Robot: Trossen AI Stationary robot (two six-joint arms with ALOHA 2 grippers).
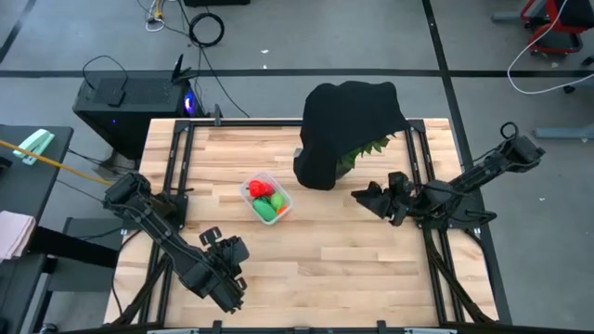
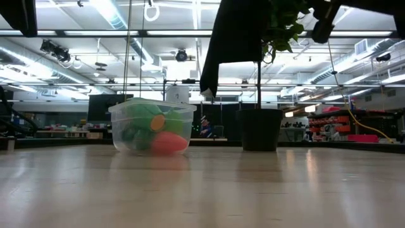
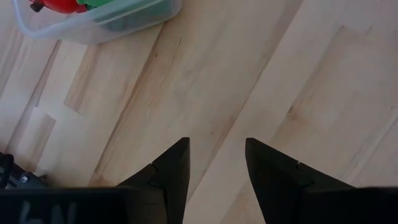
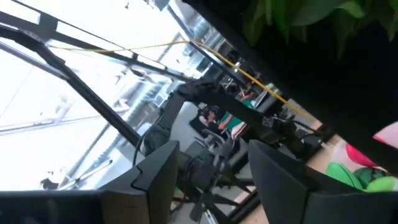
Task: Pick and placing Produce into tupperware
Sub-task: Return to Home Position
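- We see one light wooden table [image 1: 334, 269] with two dark arms over it.
- In the high view, one black cloth [image 1: 348, 125] drapes a plant with spiky green leaves [image 1: 371, 148] at 1 o'clock from the table's centre. Its black pot [image 2: 259, 130] stands on the wood.
- The left gripper [image 3: 216, 146] hangs at 8 o'clock, with its fingers moderately parted over bare wood, holding and touching nothing.
- The right gripper [image 4: 208, 152] sits at 3 o'clock, raised off the table and tilted toward the ceiling. Its fingers are parted about as far, and it is empty too.
- One small clear plastic tupperware box [image 1: 263, 176], squarish with rounded corners, rests at 10 o'clock near the centre, apart from both grippers.
- The toy produce [image 1: 269, 209] lies inside it. We make out one red piece, some green pieces and an orange patch, but we cannot give an exact count.
- Pale marks on the left gripper's body are not legible.
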